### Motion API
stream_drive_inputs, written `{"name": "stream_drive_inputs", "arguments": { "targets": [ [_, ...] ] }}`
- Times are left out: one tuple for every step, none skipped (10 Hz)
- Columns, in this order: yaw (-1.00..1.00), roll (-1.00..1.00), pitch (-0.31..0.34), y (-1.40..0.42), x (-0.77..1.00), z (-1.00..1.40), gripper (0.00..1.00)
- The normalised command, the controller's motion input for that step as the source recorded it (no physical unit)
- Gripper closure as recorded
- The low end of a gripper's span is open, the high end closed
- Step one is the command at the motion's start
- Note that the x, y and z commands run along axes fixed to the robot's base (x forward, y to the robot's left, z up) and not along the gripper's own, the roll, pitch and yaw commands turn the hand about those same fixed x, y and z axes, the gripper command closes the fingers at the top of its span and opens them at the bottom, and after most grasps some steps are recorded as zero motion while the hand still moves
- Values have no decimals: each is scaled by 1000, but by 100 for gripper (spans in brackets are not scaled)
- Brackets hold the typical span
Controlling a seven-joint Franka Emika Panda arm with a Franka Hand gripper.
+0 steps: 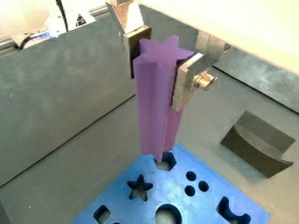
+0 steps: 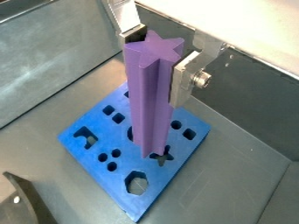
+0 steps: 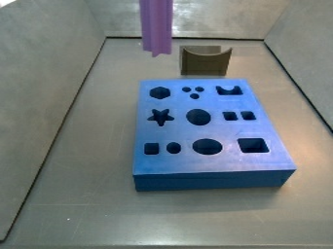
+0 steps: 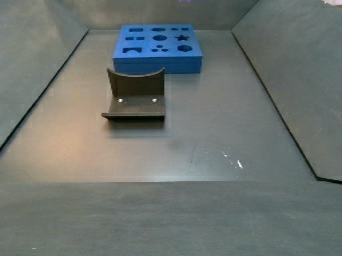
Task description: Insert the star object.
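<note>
The star object is a long lilac prism with ridged sides, and it hangs upright from my gripper. The gripper is shut on the prism's upper end, one silver finger on each side. It shows the same way in both wrist views: gripper, star object. The blue block with shaped holes lies below. In a side view only the prism's lower part shows, well above the block. The star hole is on the block's left side. The gripper itself is out of both side views.
A dark brown curved piece stands on the floor just behind the block and also shows in a side view. Grey walls close in the work floor on all sides. The block sits at the far end in a side view.
</note>
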Motion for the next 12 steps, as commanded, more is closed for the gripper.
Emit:
{"name": "stream_drive_inputs", "arguments": {
  "targets": [
    [914, 0, 0, -120, 26, -866, 100],
    [894, -59, -3, 0, 71, -897, 100],
    [854, -34, -14, -51, 49, -934, 100],
    [446, -4, -39, -34, 97, -820, 100],
    [20, 0, -50, -109, 20, -689, 100],
    [0, 0, -96, -174, 0, -600, 100],
    [0, 0, -107, -223, 0, -617, 100],
    [0, 11, -84, -263, 40, -583, 100],
    [20, 9, -57, -320, 94, -489, 100],
    [34, 19, -1, -280, 183, -377, 100],
    [134, 93, 0, -120, 311, -351, 100],
    [171, 157, 27, -43, 314, -363, 100]
  ]
}}
